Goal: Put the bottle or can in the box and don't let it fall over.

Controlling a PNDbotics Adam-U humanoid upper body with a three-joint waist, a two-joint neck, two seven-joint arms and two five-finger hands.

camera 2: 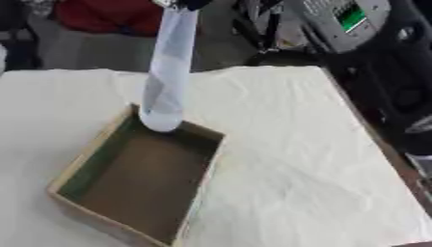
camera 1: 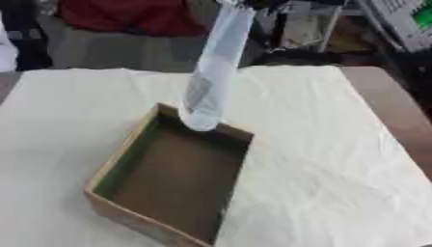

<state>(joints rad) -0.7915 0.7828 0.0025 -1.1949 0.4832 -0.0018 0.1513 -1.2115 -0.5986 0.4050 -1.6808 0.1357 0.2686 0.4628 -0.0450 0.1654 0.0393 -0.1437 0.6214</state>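
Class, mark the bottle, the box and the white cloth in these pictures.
bottle [camera 1: 211,87]: left eye view, middle of its pale body.
box [camera 1: 110,169]: left eye view, its left wall.
white cloth [camera 2: 287,144]: right eye view, bare part right of the box.

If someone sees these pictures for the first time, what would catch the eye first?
A tall pale bottle hangs tilted in the middle of the view, its base above the far wall of the box. The open brown box sits empty on a white cloth, and what holds the bottle's top is cut off at the upper edge.

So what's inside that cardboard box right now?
Nothing that shows: the box has a bare brown floor. The pale bottle hangs tilted over its far rim, its bottom end covering a bit of that far wall.
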